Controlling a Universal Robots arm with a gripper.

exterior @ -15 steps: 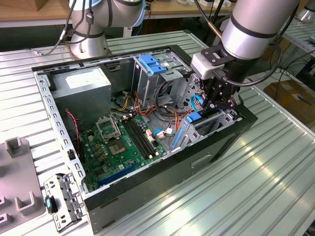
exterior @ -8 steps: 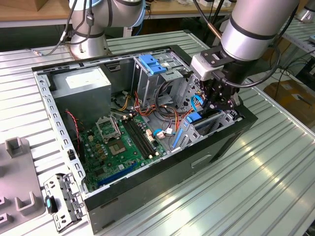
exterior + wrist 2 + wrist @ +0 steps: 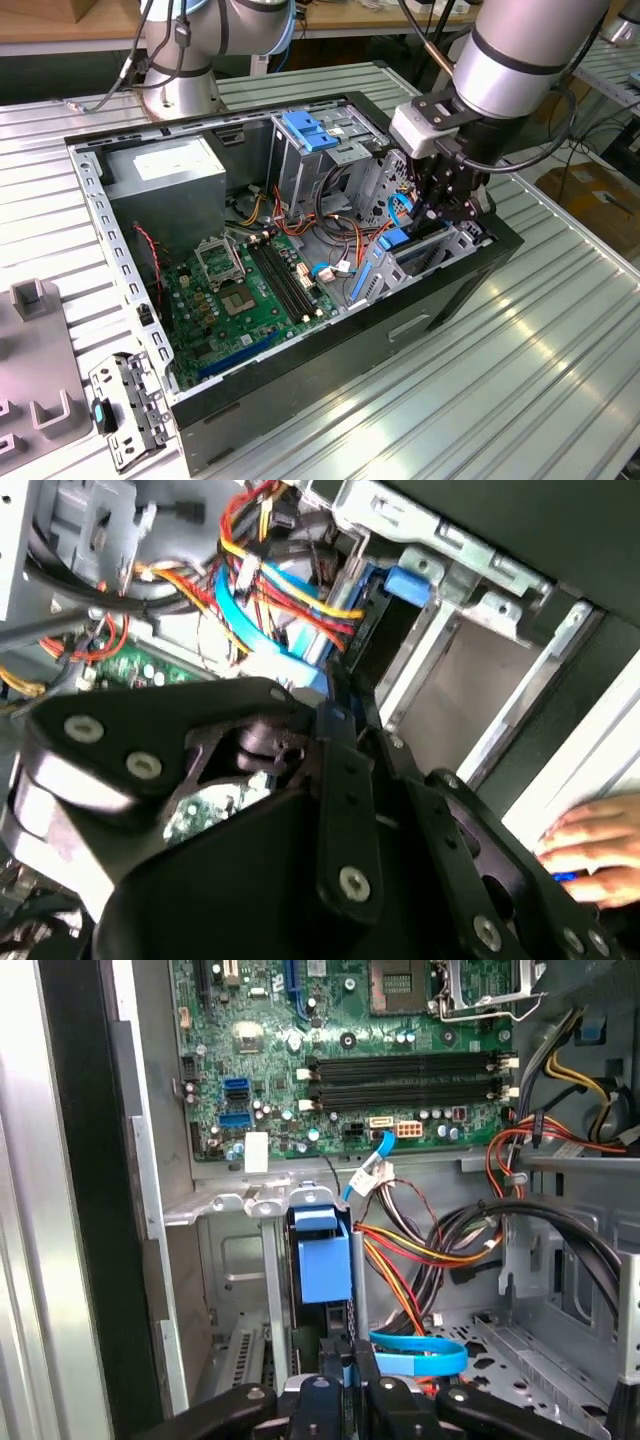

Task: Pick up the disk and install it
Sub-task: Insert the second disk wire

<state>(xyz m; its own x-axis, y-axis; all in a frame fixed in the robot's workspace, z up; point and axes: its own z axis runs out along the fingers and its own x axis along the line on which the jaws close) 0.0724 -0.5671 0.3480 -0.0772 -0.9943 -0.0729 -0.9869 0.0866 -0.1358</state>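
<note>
The disk (image 3: 322, 1260), a grey drive in a bright blue carrier, stands on edge in a slot of the metal drive bay (image 3: 225, 1205) at the case's front corner. In the first wrist view my gripper (image 3: 341, 1378) is shut on the disk's near edge, its black fingers (image 3: 318, 1400) pressed close on either side. The exterior view has the gripper (image 3: 437, 212) low over the bay at that view's right, with the disk's blue carrier (image 3: 394, 240) just beside it. In the second wrist view the carrier's blue tab (image 3: 405, 584) sits at the bay's mouth beyond the gripper's black linkage (image 3: 340, 780).
Red, yellow and blue cables (image 3: 335, 225) crowd the space beside the bay. A tall metal cage with a blue latch (image 3: 308, 130) stands behind, and the motherboard (image 3: 245, 295) lies on the case floor. A person's hand (image 3: 600, 848) rests outside the case wall. A loose bracket (image 3: 125, 410) lies on the table.
</note>
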